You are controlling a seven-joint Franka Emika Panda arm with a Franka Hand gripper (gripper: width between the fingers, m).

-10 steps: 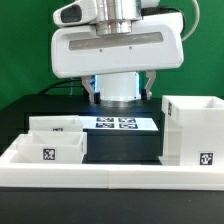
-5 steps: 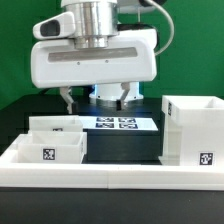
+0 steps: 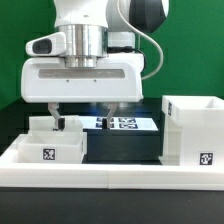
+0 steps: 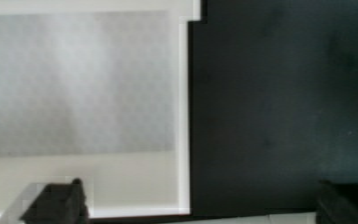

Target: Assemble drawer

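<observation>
exterior, gripper: the gripper (image 3: 83, 112) hangs low under the arm's wide white housing, spread wide with nothing in it
exterior, fingers: one finger (image 3: 55, 116) is down at the back tray (image 3: 66, 124); can't tell if it touches. The other is over the block (image 3: 120, 148)
exterior, trays: the front tray (image 3: 47, 151) and the back tray sit just beside each other on the exterior view's left, open tops up, mostly below the gripper
exterior, shell: the shell (image 3: 194, 130) stands upright on the exterior view's right, well apart from the gripper
exterior, other stuff: the marker board (image 3: 126, 123) lies behind the block, and the rail (image 3: 100, 176) runs along the front
wrist, gripper: the gripper (image 4: 202, 200) is open here too, with both dark fingertips (image 4: 55, 200) far apart
wrist, tray: a tray (image 4: 87, 90) is seen from above, and I can't tell which of the two it is. One fingertip is over its inside, the other is over the black surface, and the tray's side wall runs between them
</observation>
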